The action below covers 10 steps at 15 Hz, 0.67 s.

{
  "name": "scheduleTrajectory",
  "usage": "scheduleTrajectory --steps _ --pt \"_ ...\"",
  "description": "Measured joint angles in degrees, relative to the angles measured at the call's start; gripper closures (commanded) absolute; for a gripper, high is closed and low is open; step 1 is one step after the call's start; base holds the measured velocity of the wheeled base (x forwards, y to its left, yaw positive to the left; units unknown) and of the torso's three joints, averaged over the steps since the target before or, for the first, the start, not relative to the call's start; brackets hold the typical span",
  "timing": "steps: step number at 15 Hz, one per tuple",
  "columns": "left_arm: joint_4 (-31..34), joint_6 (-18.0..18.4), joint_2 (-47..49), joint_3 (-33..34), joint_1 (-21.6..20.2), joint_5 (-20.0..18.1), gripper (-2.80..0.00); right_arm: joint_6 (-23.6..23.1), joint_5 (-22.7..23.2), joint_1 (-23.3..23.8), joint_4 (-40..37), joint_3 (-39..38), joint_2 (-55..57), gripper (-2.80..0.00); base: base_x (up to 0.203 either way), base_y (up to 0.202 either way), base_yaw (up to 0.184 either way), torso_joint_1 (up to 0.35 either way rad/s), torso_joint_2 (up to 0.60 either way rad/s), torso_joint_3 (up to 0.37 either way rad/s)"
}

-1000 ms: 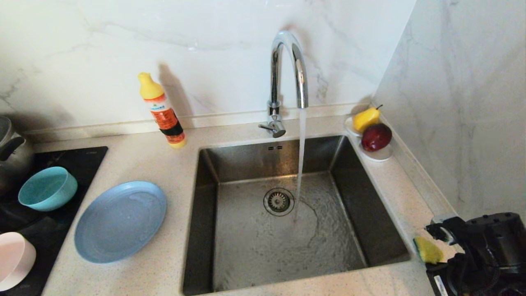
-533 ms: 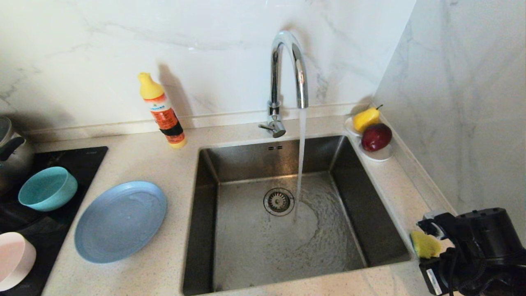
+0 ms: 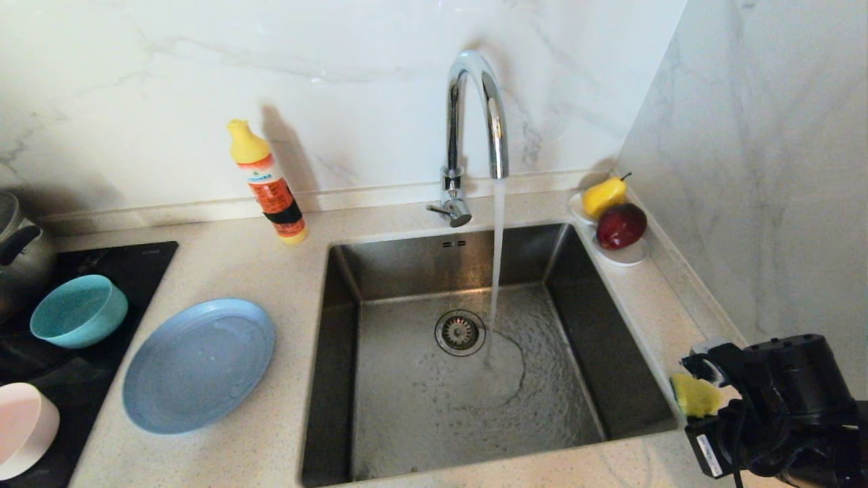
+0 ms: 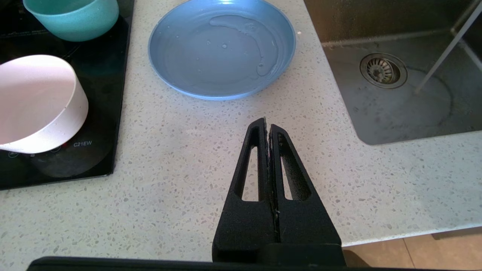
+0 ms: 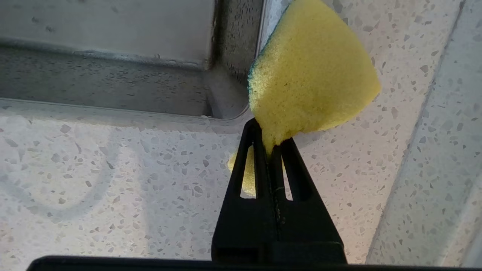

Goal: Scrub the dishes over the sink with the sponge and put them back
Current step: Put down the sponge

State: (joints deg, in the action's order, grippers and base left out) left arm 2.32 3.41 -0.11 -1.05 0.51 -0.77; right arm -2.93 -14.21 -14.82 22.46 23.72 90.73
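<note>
My right gripper [image 5: 268,141] is shut on the yellow sponge [image 5: 310,81], pinching one end so it bulges out past the fingertips. It hangs just above the counter by the sink's front right corner, where the sponge [image 3: 693,396] shows beside the sink [image 3: 630,359]. Left of the sink lie the dishes: the blue-grey plate [image 3: 198,364] on the counter, the teal bowl [image 3: 79,311] and the pale pink bowl [image 3: 24,427] on the black hob. My left gripper [image 4: 268,126] is shut and empty over the counter, short of the plate [image 4: 222,47].
Water runs from the chrome tap [image 3: 475,122] into the basin near the drain strainer [image 3: 460,332]. A detergent bottle [image 3: 268,184] stands at the back. A white dish [image 3: 627,254] with a pear and an apple sits at the back right. A steel pot [image 3: 17,251] stands on the hob.
My right gripper with the sponge has shifted slightly left towards the sink's edge. The left arm has stayed still.
</note>
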Motion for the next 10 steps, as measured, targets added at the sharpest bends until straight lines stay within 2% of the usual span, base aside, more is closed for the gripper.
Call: scheduleTrajectory --steps 7,8,10 --pt "0.0 0.04 0.0 0.0 -0.02 -0.02 0.0 -1.4 -0.2 0.0 2.07 0.04 0.69 0.0 0.0 0.0 0.0 0.0 0.0 0.0" --pt "0.0 0.0 0.0 0.0 -0.02 0.0 0.0 -1.45 -0.28 0.0 1.99 0.04 0.77 -2.8 0.0 0.0 0.0 0.0 0.0 0.0" --pt "0.0 0.0 0.0 0.0 -0.02 0.0 0.0 -1.29 -0.3 0.02 1.93 0.02 0.85 -2.8 0.0 0.0 0.0 0.0 0.0 0.0"
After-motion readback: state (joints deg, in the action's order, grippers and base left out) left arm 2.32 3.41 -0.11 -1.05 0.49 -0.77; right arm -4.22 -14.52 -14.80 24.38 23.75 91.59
